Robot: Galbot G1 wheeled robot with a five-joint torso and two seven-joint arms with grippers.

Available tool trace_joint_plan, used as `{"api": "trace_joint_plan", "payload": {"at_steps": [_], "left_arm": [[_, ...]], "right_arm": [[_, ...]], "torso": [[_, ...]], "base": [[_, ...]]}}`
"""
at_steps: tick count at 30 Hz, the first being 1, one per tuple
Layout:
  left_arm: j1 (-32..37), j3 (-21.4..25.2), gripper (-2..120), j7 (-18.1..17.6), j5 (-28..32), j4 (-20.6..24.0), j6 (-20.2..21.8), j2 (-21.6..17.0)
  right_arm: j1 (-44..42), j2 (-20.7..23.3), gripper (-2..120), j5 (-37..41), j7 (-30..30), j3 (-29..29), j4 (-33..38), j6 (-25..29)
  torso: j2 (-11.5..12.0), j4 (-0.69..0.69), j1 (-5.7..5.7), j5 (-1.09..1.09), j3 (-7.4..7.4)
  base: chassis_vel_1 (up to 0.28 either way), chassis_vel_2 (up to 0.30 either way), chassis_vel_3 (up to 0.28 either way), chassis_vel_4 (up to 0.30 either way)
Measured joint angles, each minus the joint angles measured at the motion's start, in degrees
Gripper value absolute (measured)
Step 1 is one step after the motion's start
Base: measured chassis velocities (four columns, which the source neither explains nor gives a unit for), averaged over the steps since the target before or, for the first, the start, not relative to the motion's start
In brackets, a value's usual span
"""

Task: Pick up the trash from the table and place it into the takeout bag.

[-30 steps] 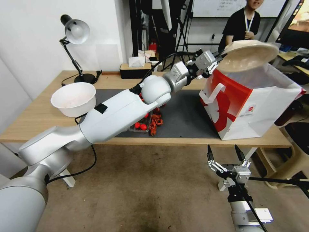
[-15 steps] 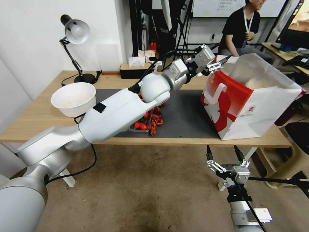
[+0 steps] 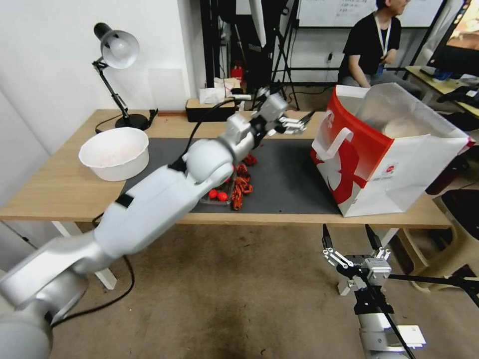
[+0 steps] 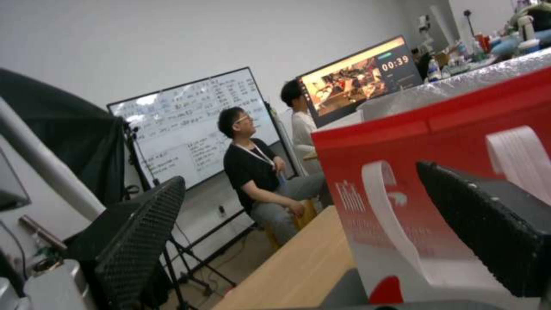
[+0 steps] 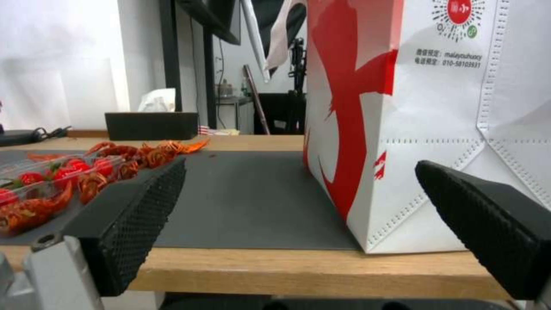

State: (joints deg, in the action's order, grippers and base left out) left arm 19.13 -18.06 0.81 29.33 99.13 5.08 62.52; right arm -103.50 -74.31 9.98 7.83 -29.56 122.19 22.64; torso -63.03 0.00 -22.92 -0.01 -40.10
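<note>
The takeout bag (image 3: 389, 159) stands open at the right end of the table (image 3: 60, 189), red front facing the mat (image 3: 284, 174). A beige bowl (image 3: 401, 127) lies inside it. My left gripper (image 3: 302, 122) hovers open and empty above the mat, just left of the bag's rim; in the left wrist view the left gripper (image 4: 310, 232) faces the red bag front (image 4: 447, 142). A clear tray of red fruit sits at the mat's front edge. A white bowl (image 3: 115, 152) rests on the left. My right gripper (image 3: 349, 244) is held open in front of the table's front edge.
A desk lamp (image 3: 117, 50) and a black tissue box (image 3: 209, 109) stand along the back of the table. A person sits behind the bag. In the right wrist view the red fruit (image 5: 51, 181) and the bag (image 5: 436, 107) are at table height.
My left gripper let the beige bowl drop into the bag, then drew back left and lower over the mat. The right arm has stayed still.
</note>
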Motion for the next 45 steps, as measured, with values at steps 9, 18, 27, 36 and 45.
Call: {"api": "trace_joint_plan", "payload": {"at_steps": [9,18,27,36,45], "left_arm": [[14.5,9.4,100,-0.1,-2.6,7.1,0.2,-3.1],[29.4,22.0,100,-0.6,-4.9,13.8,0.9,-5.8],[47.7,31.4,100,-6.5,-7.6,18.7,-0.7,-4.6],[62.4,38.2,100,-12.4,-10.4,22.9,-5.3,0.1],[72.6,41.5,100,-15.4,-12.5,24.1,-6.4,1.0]], "right_arm": [[0.2,-0.8,100,0.0,-0.3,0.5,-0.3,0.5],[0.5,-0.3,100,1.0,-1.2,0.8,-0.6,0.6],[0.6,0.2,100,1.2,-1.3,0.8,-0.1,0.6],[0.3,0.9,100,2.4,-2.2,-0.5,0.5,0.6],[0.8,0.7,100,3.5,-4.1,-1.2,-0.9,0.7]], "torso": [[0.0,-0.01,0.00,-0.01,0.00],[0.0,-0.01,0.00,0.01,0.00],[0.0,0.01,0.01,0.01,0.00],[0.0,0.00,0.01,0.02,0.00],[0.0,0.00,0.01,0.01,0.00]], "base": [[0.000,0.000,0.000,0.000],[0.000,0.000,0.000,0.000],[0.000,0.000,0.000,0.000],[0.000,0.000,0.000,0.000],[0.000,0.000,0.000,0.000]]}}
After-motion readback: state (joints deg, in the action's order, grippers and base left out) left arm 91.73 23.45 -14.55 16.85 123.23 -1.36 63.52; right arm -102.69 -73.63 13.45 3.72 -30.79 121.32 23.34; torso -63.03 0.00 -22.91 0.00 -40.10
